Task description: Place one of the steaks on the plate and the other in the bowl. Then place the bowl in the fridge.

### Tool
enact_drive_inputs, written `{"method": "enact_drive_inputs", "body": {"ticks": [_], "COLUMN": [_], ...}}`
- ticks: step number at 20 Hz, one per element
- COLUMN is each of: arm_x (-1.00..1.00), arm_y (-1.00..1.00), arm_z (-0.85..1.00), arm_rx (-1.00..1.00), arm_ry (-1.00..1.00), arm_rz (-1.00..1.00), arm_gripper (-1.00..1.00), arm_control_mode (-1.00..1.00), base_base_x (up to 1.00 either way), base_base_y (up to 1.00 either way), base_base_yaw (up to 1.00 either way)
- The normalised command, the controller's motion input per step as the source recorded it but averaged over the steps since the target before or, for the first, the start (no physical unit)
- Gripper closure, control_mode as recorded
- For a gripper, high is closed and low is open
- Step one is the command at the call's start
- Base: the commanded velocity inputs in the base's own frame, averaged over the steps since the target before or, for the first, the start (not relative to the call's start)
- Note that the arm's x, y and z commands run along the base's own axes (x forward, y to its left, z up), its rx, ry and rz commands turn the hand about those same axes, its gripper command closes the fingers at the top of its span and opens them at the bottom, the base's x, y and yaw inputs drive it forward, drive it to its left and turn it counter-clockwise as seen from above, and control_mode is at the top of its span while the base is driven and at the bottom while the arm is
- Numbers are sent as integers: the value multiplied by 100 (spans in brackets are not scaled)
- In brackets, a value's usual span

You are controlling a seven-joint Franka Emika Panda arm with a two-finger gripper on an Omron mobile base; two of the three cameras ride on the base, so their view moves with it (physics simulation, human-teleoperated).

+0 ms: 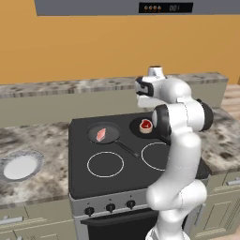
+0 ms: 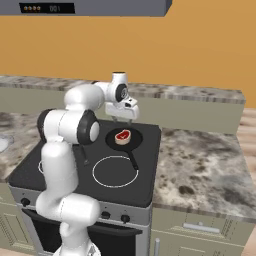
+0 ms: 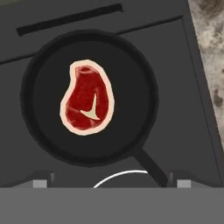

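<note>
Left base view shows the plate point(image 1: 19, 166) on the counter point(image 1: 47, 140), then the pink steak point(image 1: 101, 134) in its pan point(image 1: 104, 133), then the red steak point(image 1: 146, 124) (in another pan) under the gripper point(image 2: 121, 120), which is released and holds nothing.

place: a rendered home kitchen
cooker: black stove point(image 1: 117, 159) with white ring burners and knobs point(image 1: 110, 207) along its front
overhead: grey hood point(image 1: 126, 7) with a small display
cookware: two black pans point(image 2: 123, 138) on the back burners, each with a raw steak point(image 3: 86, 98) in it
table: speckled stone top point(image 2: 200, 165) on both sides of the stove, pale cabinet fronts below
tableware: plate point(image 1: 19, 165) on the table left of the stove
wall: plain orange
</note>
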Motion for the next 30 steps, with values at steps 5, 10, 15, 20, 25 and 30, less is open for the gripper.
{"method": "enact_drive_inputs", "body": {"ticks": [5, 10, 15, 20, 25, 30], "arm_x": [80, 70, 35, 2, 0, 0], "arm_y": [-1, -1, 0, 15, 5, -12], "arm_z": [-33, -33, -55, -29, -30, -27], "arm_rx": [0, 0, 0, 0, 0, 0], "arm_ry": [0, 0, -7, 11, 11, 5], "arm_rz": [13, 15, 17, 5, 0, 0], "arm_gripper": [-100, -100, -100, -100, -100, -100], "arm_control_mode": [-100, -100, -100, -100, -100, -100], "base_base_x": [0, 0, 0, 0, 0, 0], "base_base_y": [0, 0, 0, 0, 0, 0], "base_base_yaw": [0, 0, 0, 0, 0, 0]}}
